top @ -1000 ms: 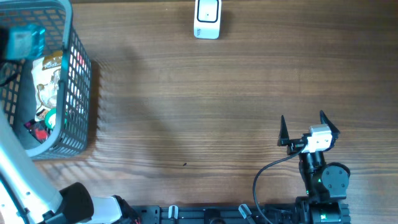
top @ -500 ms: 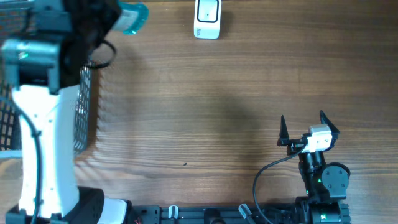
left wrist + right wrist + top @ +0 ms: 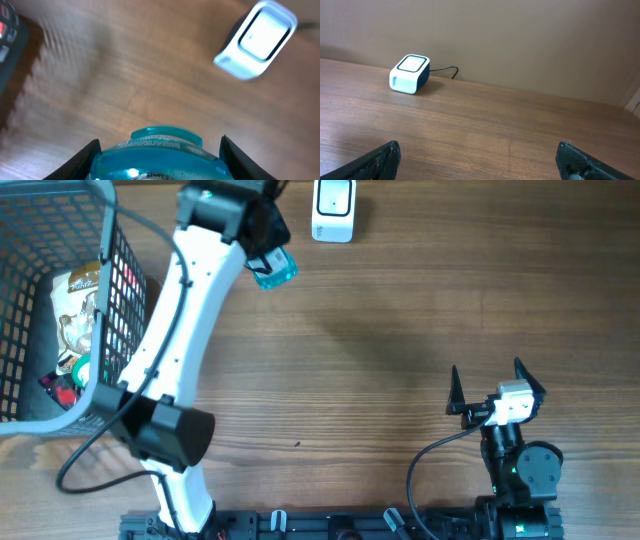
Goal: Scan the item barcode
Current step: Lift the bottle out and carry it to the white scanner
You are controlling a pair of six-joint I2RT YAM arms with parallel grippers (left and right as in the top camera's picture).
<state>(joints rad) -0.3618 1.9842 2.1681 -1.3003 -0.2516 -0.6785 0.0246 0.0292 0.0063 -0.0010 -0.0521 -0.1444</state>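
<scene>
A clear teal plastic item (image 3: 273, 270) hangs above the table at the back, left of the white barcode scanner (image 3: 333, 209). My left gripper (image 3: 262, 252) is shut on it. In the left wrist view the teal item (image 3: 160, 157) fills the space between both black fingers (image 3: 80, 162), with the scanner (image 3: 256, 40) ahead at upper right. My right gripper (image 3: 490, 380) rests open at the front right, nothing between its fingers (image 3: 377, 159). In its wrist view the scanner (image 3: 410, 74) sits far off on the left.
A dark wire basket (image 3: 128, 310) with snack packets stands at the left edge of the table. The scanner's cable (image 3: 446, 71) runs back toward the wall. The left arm (image 3: 175, 350) stretches diagonally from the front left.
My left arm has lifted the teal item out of the basket and swung it right, toward the scanner. The right arm has not moved.
</scene>
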